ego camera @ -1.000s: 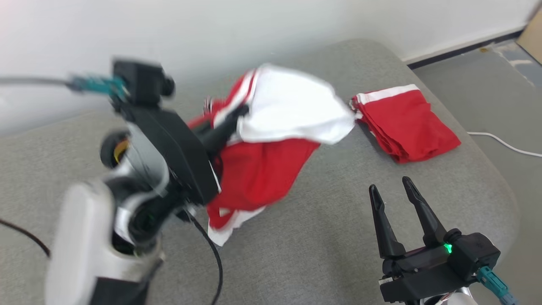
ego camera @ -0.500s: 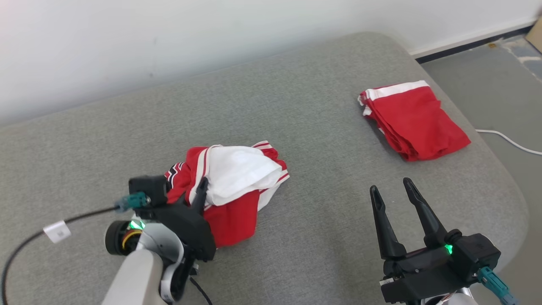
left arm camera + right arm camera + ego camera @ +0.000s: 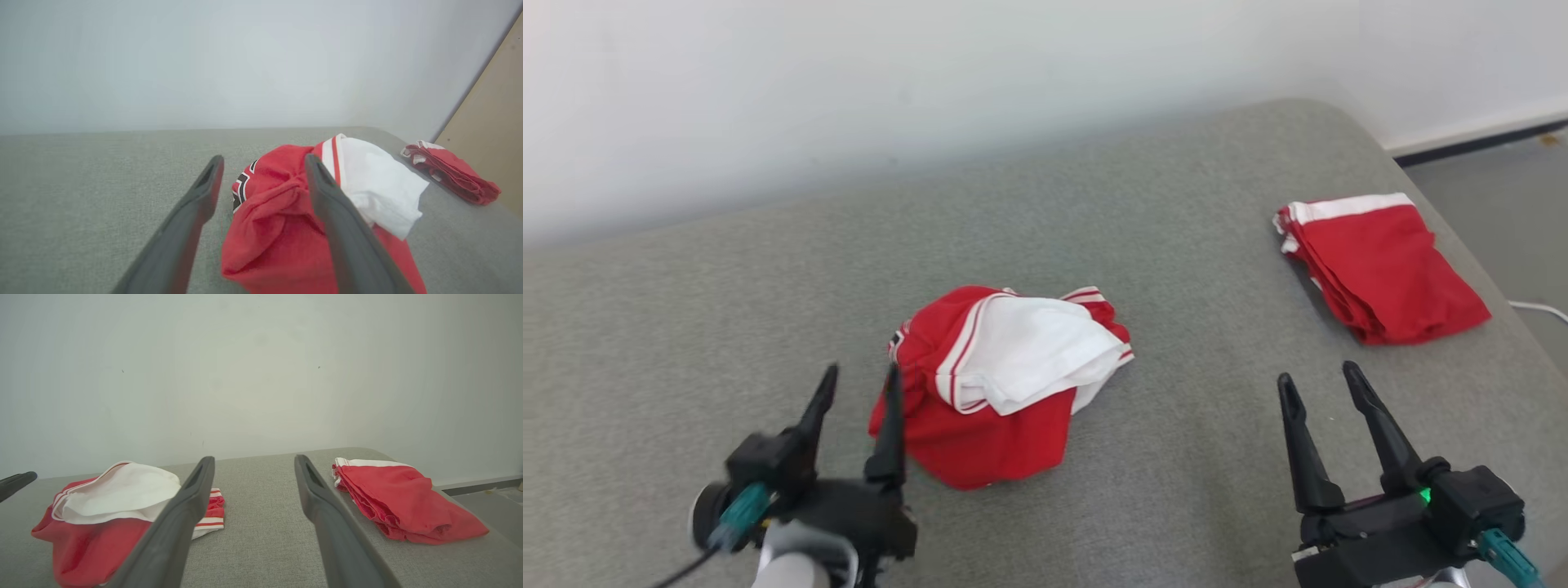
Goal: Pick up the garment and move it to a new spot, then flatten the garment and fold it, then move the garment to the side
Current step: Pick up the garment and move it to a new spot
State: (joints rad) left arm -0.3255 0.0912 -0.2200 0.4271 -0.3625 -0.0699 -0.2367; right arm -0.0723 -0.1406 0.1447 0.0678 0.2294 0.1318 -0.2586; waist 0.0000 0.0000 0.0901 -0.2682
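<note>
The crumpled garment [image 3: 1013, 371] lies on the grey cushion [image 3: 727, 286], just right of the left gripper [image 3: 860, 380], whose fingers stand apart and empty. The right gripper [image 3: 1319, 376] is apart too.

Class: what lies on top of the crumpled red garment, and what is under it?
A white panel of the garment lies over its red cloth. It rests on the grey cushion; anything beneath is hidden.
</note>
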